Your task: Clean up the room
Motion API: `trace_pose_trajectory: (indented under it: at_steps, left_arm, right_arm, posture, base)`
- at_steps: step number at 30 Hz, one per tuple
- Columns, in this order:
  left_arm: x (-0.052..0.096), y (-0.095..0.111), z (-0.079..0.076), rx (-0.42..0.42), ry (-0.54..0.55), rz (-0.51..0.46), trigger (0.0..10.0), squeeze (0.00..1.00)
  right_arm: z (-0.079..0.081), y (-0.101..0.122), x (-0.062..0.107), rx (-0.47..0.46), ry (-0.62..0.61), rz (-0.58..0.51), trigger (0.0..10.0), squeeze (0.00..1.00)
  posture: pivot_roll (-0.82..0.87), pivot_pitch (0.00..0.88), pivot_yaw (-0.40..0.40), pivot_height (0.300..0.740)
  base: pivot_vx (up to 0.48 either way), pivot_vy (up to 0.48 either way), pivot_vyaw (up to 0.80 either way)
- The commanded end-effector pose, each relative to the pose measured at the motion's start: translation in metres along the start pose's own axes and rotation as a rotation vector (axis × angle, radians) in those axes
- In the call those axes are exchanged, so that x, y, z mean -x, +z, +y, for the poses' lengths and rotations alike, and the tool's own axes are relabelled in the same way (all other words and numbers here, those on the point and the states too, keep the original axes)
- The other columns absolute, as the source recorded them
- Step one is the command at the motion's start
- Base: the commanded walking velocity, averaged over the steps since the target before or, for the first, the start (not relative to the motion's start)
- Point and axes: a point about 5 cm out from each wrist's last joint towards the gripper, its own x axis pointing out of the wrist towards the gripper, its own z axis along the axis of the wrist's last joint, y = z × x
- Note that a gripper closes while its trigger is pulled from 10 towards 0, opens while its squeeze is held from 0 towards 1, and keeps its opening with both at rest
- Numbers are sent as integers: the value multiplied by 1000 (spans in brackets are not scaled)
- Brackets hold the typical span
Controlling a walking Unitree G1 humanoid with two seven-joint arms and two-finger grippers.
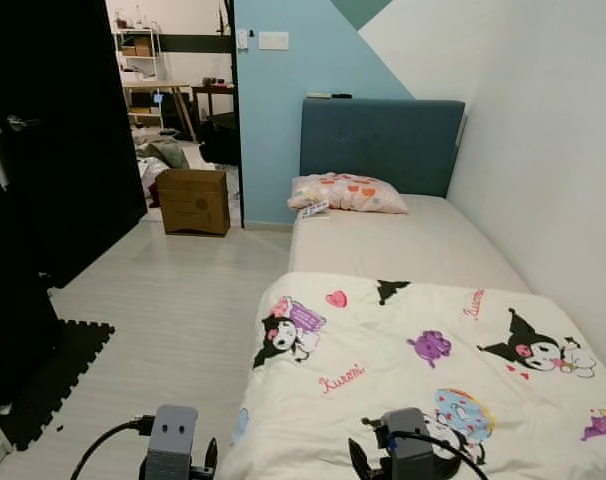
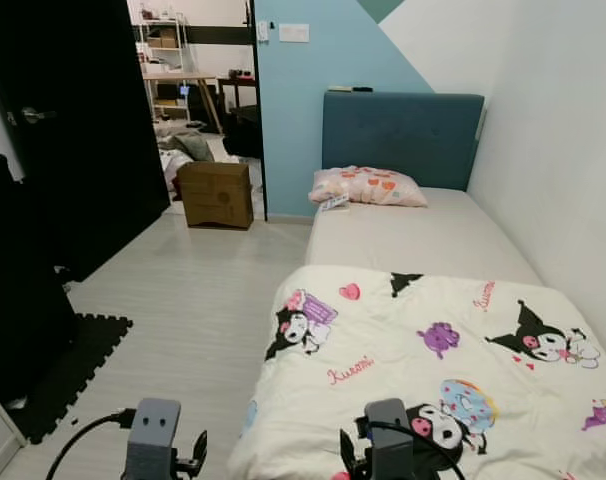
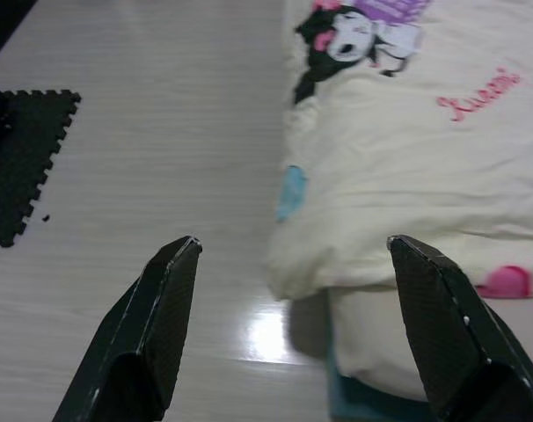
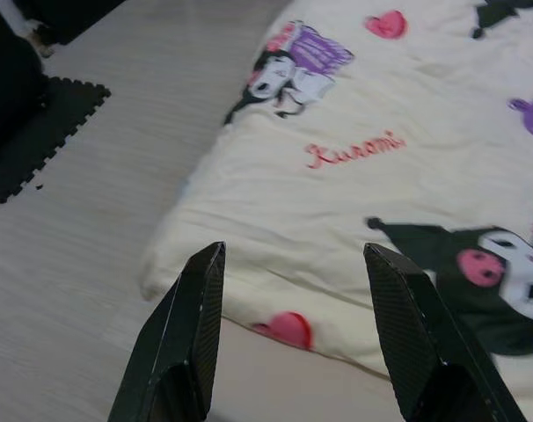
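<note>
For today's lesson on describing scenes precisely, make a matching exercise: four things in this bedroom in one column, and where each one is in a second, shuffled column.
Things:
1. pillow
2. cardboard box
3. cartoon blanket
4. black foam mat

Places:
A. floor at the doorway
B. foot half of the bed
C. floor on the robot's left, near the dark furniture
D. against the blue headboard

Pairs: 1-D, 2-A, 3-B, 4-C

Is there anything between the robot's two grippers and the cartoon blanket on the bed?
Nothing visible. The left gripper and right gripper both hang open just above the near edge of the blanket, with only air between.
</note>
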Motion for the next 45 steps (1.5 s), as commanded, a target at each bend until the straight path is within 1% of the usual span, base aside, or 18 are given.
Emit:
trace_pose_trajectory:
  at_steps: [1, 34, 36, 38, 39, 42, 45]
  left_arm:
    - [1, -6, -2, -2, -13, 32, 10000, 0]
    - [1, -5, 1, 4, -5, 26, 10000, 0]
    - [2, -2, 1, 49, -9, 7, 10000, 0]
    - [2, -2, 1, 49, -9, 7, 10000, 0]
    - [3, -1, 0, 74, -13, 4, 10000, 0]
    - [4, 0, 0, 96, -20, -1, 10000, 0]
    - [4, 0, -1, 99, -20, -4, 10000, 0]
  right_arm:
    - [-2, -3, 2, -16, -17, 7, 10000, 0]
    - [-3, -4, 5, -19, -22, 13, 10000, 0]
    - [-4, -4, 5, -21, -23, 12, 10000, 0]
    - [-4, -4, 5, -21, -23, 12, 10000, 0]
    - [-4, -4, 5, -21, -24, 13, 10000, 0]
    - [-3, -4, 5, -21, -23, 13, 10000, 0]
    - [-3, -4, 5, -22, -23, 13, 10000, 0]
  posture:
    - [-14, 113, -19, 740]
    - [-20, 131, -21, 740]
    - [-22, 133, -21, 740]
    - [-22, 133, -21, 740]
    - [-21, 136, -21, 740]
    - [-20, 137, -21, 740]
    - [-19, 137, -21, 740]
  base:
    - [0, -431, 0]
    - [0, -429, 0]
    - [0, 266, 0]
    - [0, 266, 0]
    - [0, 480, 0]
    - [0, 480, 0]
    - [0, 480, 0]
